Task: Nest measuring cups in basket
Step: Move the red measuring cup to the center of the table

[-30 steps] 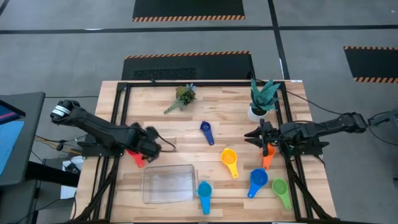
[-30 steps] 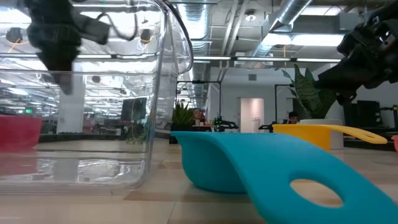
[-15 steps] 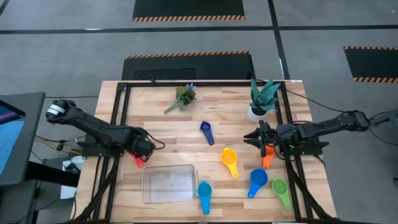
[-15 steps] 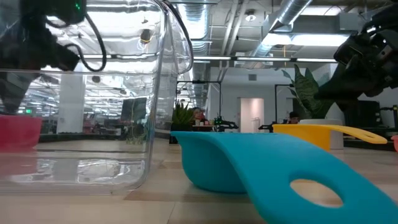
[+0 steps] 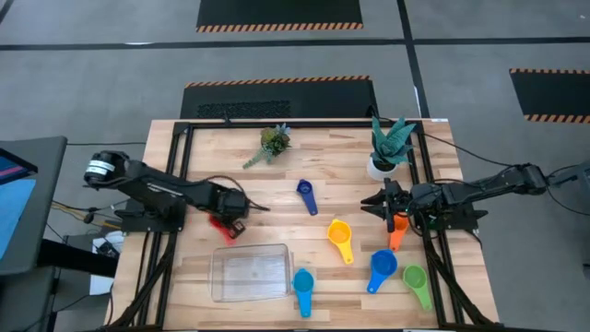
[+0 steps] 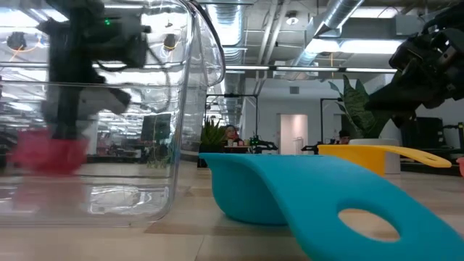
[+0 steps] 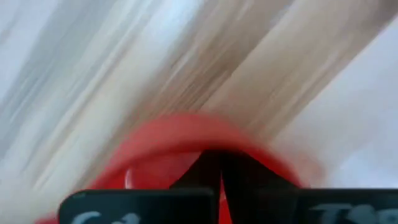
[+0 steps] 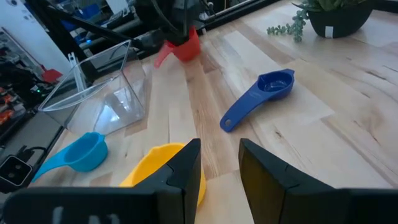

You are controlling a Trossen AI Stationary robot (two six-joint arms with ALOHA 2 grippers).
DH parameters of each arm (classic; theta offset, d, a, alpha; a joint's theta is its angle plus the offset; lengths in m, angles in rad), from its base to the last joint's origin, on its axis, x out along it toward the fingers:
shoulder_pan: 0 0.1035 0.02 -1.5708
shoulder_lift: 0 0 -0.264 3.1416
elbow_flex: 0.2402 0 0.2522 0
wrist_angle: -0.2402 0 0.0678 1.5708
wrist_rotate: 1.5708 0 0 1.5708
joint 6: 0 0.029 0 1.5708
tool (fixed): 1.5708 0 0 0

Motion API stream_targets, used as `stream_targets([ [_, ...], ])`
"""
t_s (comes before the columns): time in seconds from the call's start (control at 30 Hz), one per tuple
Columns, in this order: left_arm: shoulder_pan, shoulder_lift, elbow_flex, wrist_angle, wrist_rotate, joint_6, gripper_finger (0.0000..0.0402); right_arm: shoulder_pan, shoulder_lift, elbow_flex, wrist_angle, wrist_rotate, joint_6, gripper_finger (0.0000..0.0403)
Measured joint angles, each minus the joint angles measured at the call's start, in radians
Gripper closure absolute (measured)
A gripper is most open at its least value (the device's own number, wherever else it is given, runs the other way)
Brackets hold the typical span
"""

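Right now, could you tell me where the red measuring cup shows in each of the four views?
High view: red measuring cup, pushed by the left end effector, just behind the basket.
Low view: blurred red shape at left, seen through the basket.
Left wrist view: fills the lower middle.
Right wrist view: upper middle, beyond the basket.
Shared landmark: the basket.

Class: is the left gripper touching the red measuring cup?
Touching. In the left wrist view the left gripper is closed inside the red measuring cup.
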Motion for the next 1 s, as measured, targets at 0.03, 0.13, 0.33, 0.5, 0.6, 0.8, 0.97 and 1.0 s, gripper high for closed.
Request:
stream_targets([
  [0.03,0.012,0.014,0.008,0.034,0.008,0.030,0.0401,0.000,0.000,0.000,0.001,0.000,0.000,0.0270],
  [0.13,0.032,0.045,0.063,0.068,0.011,0.106,0.0401,0.000,0.001,0.000,0.001,0.000,0.000,0.0269],
  [0.33,0.038,0.067,0.180,0.068,0.006,0.189,0.0402,0.000,0.001,0.000,0.002,0.000,0.000,0.0270],
  [0.5,0.028,0.067,0.250,0.089,0.025,0.145,0.0401,0.000,0.001,0.000,0.002,0.000,0.000,0.0269],
  [0.6,0.019,0.067,0.288,0.067,-0.023,0.163,0.0401,0.000,0.001,0.000,0.002,0.000,0.000,0.0268],
  [0.8,0.018,0.064,0.350,-0.214,-0.125,0.204,0.0402,0.000,0.001,0.001,-0.001,0.000,0.000,0.0270],
  [0.97,0.022,0.082,0.350,-0.399,-0.253,0.153,0.0402,0.000,0.001,0.001,-0.002,0.000,0.000,0.0268],
  [1.0,0.022,0.085,0.349,-0.404,-0.255,0.153,0.0401,0.000,0.001,0.001,-0.002,0.000,0.000,0.0269],
])
